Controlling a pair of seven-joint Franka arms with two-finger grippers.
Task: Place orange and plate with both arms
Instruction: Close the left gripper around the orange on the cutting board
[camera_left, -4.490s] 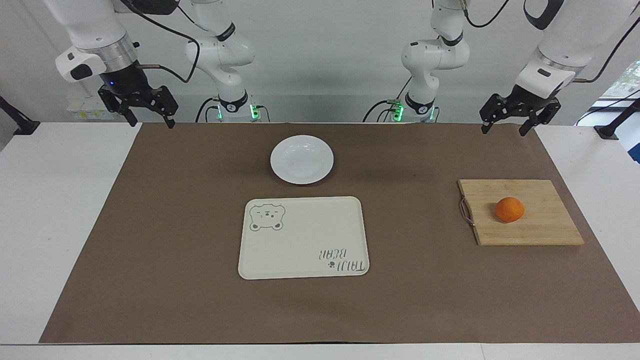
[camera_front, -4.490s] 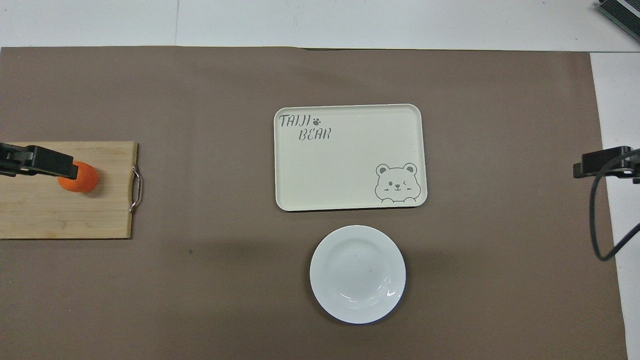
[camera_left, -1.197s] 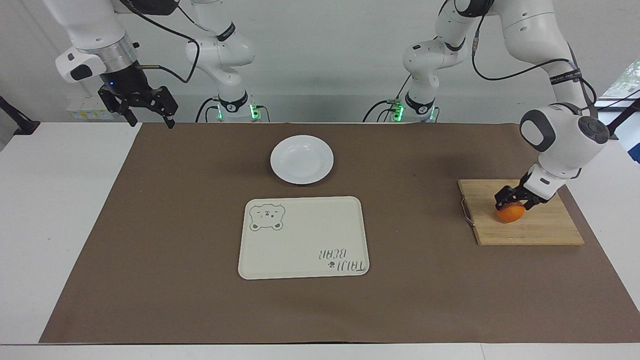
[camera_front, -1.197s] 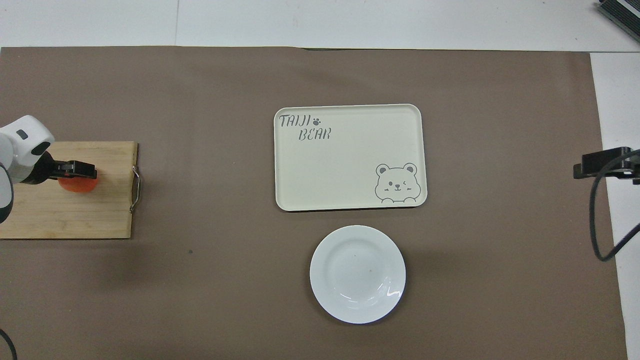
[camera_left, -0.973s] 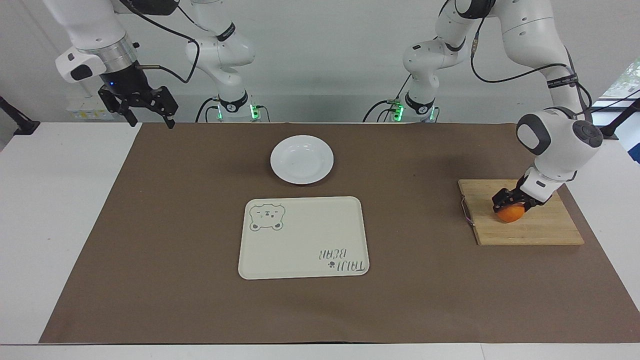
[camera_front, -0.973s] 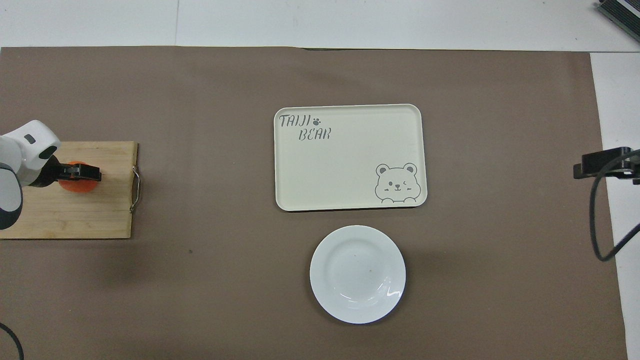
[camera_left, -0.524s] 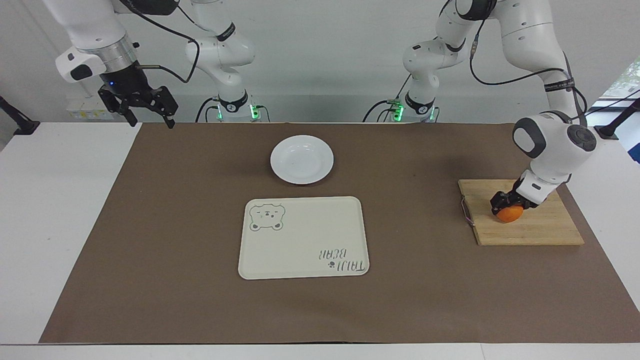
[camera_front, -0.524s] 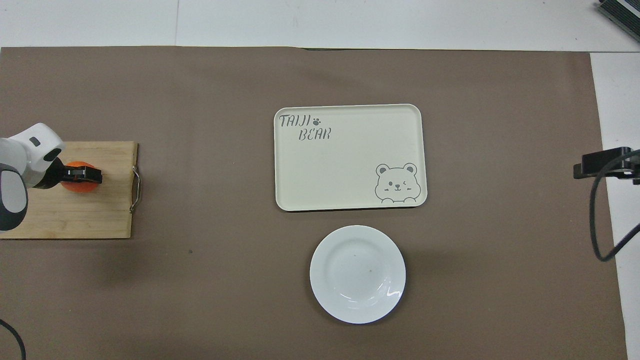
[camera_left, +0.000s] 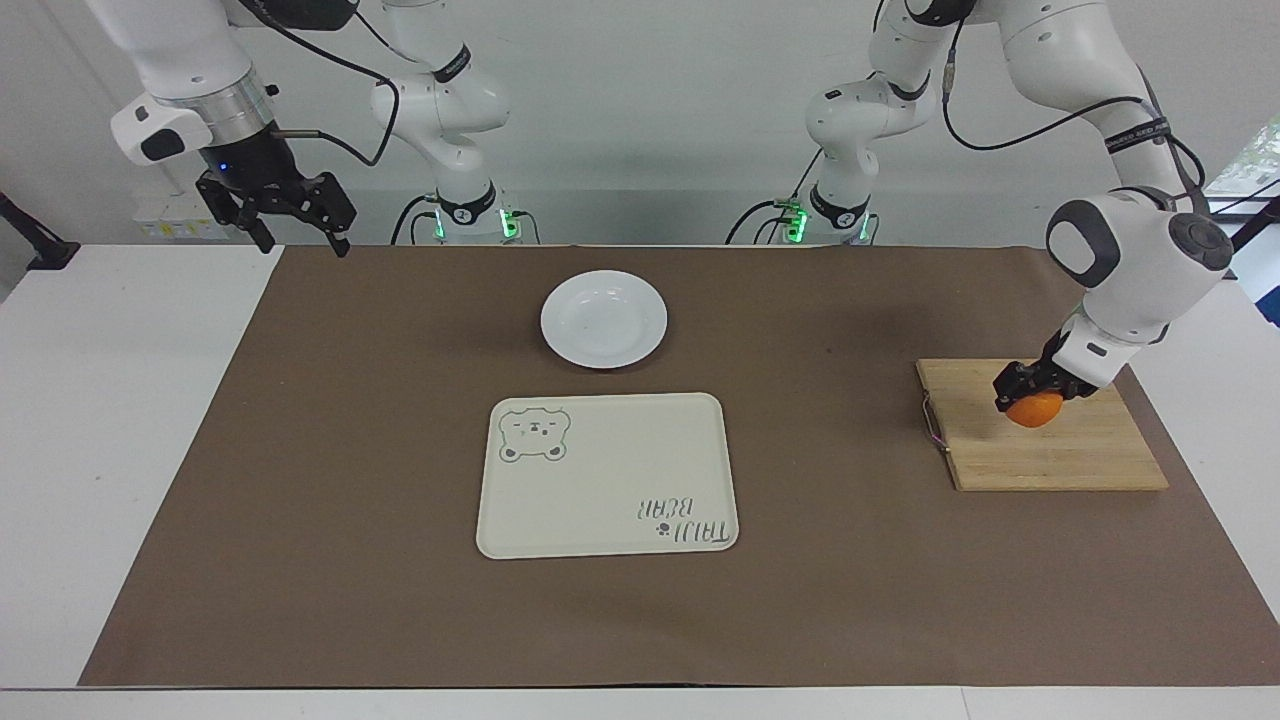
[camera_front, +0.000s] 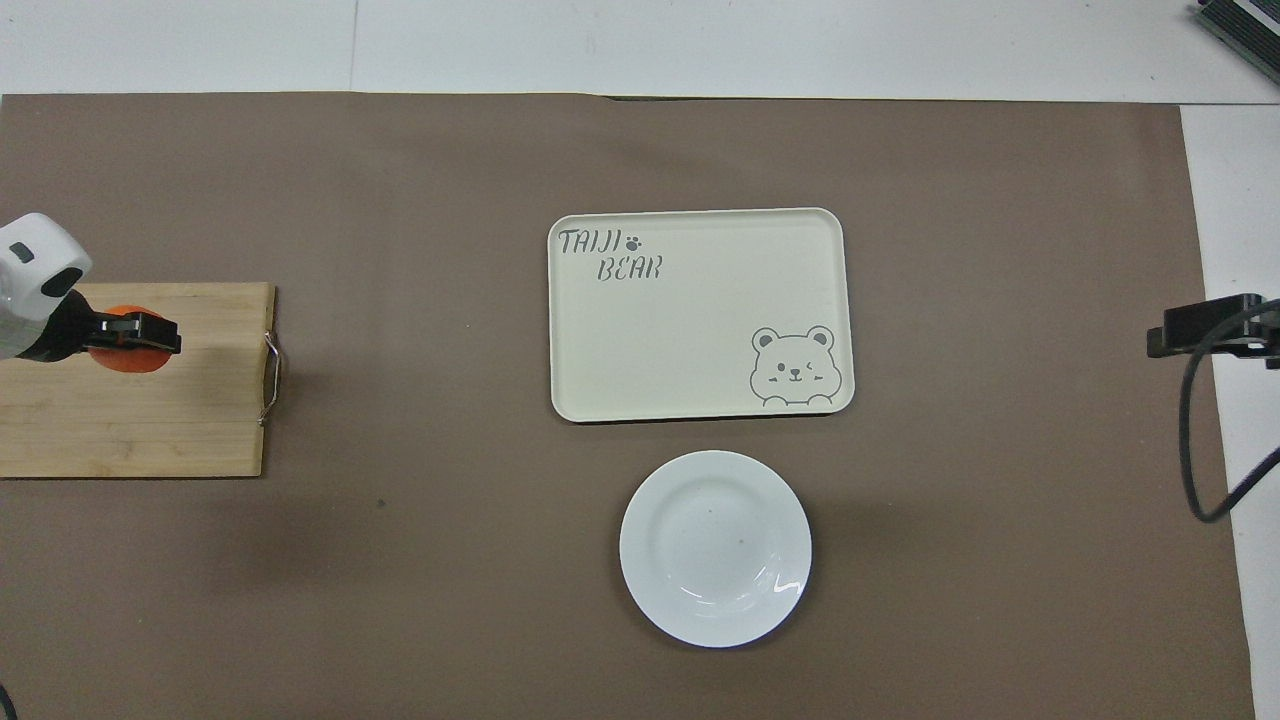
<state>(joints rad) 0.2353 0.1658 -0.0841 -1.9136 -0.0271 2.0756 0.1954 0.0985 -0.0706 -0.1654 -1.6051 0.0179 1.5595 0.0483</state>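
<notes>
Brown paper covers the white table (camera_left: 120, 420), with a cream bear-print tray (camera_left: 607, 475) at its middle and the white plate (camera_left: 604, 318) just nearer the robots. Toward the left arm's end lies a bamboo cutting board (camera_left: 1060, 455); over it the left gripper (camera_left: 1030, 392) pinches the orange (camera_left: 1035, 410), lifted just clear of the wood. Over the mat's right side the right gripper (camera_left: 295, 225) waits, jaws spread.

A robotics lab: white arms (camera_left: 1120, 250) bolted by a bench (camera_left: 100, 400) with a brown mat (camera_left: 350, 450), cables, plain grey wall.
</notes>
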